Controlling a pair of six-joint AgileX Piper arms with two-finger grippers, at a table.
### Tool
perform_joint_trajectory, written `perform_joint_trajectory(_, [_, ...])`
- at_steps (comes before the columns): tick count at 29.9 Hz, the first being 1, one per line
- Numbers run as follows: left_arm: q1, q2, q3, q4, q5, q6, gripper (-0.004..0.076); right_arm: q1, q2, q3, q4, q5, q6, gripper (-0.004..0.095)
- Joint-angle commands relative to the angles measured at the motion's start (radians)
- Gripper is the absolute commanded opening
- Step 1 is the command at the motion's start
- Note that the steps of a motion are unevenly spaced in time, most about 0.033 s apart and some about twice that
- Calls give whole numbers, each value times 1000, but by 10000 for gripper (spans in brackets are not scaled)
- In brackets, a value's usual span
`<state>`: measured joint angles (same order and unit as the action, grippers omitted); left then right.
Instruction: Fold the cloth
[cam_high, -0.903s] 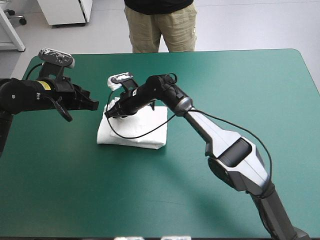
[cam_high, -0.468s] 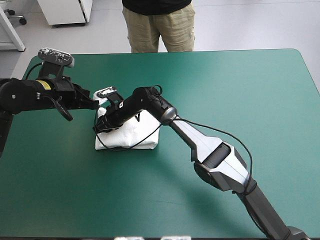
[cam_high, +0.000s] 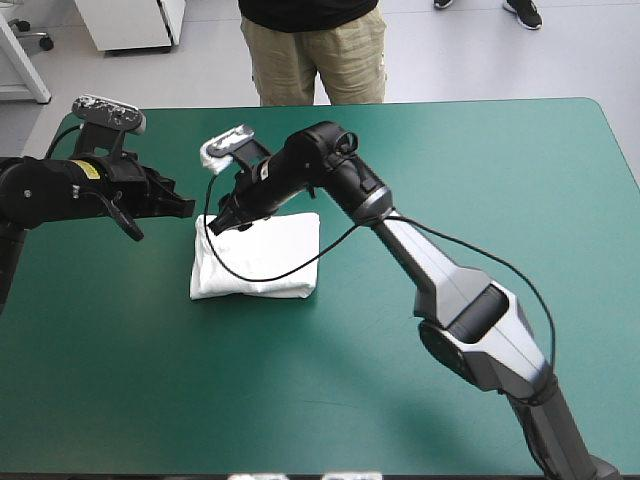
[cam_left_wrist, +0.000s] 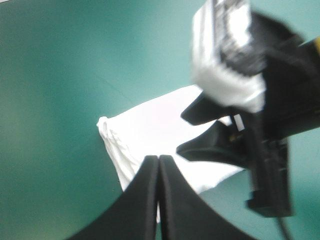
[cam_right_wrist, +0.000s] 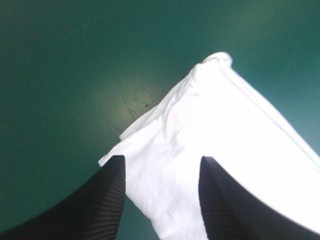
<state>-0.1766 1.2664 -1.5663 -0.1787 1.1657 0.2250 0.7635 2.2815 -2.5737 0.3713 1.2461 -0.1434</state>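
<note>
Robotics lab, two robot arms (cam_high: 440, 272), teal-green table (cam_high: 300, 400)

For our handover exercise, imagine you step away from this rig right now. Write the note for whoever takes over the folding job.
Left gripper: shut, holding nothing, just off the T-shirt's far left corner.
Right gripper: open, holding nothing, over that same corner.
T-shirt: a folded bundle lying flat on the table, left of centre.
Done: the T-shirt is folded into a compact, roughly square bundle.
Left: probably little. Perhaps neaten the edges at that corner, then draw both arms back.
</note>
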Motion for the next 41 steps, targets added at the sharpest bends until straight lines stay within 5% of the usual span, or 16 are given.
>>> perform_joint_trajectory(1, [-1, -24, -25, 22, -33, -18, -9, -23, -168, 52, -54, 4, 27, 427])
perform_joint_trajectory(6, [-1, -24, -25, 41, -28, -23, -9, -64, -311, 321, -90, -33, 19, 418])
perform_joint_trajectory(9, [-1, -24, -25, 38, -28, -23, -9, -100, -421, 545, -40, -185, -7, 418])
perform_joint_trajectory(13, [-1, -24, -25, 38, -28, -23, -9, -187, -564, 919, 144, -422, -99, 418])
perform_joint_trajectory(16, [-1, -24, -25, 37, -28, -23, -9, -256, -618, 1158, 391, -554, -267, 430])
perform_joint_trajectory(21, [-1, -24, -25, 32, -28, -23, -9, -318, -565, 1327, 791, -604, -576, 482])
perform_joint_trajectory(25, [-1, -24, -25, 32, -26, -23, -9, -320, -481, 1318, 902, -591, -650, 567])
perform_joint_trajectory(31, [-1, -24, -25, 32, -26, -23, -9, -320, -354, 1243, 988, -507, -684, 553])
perform_joint_trajectory(35, [-1, -24, -25, 30, -26, -23, -9, -320, -319, 1219, 976, -503, -673, 404])
perform_joint_trajectory(39, [-1, -24, -25, 30, -28, -23, -9, -320, -321, 1211, 965, -480, -696, 2])
perform_joint_trajectory(41, [-1, -24, -25, 30, -28, -23, -9, -324, -327, 1211, 965, -484, -700, 8])
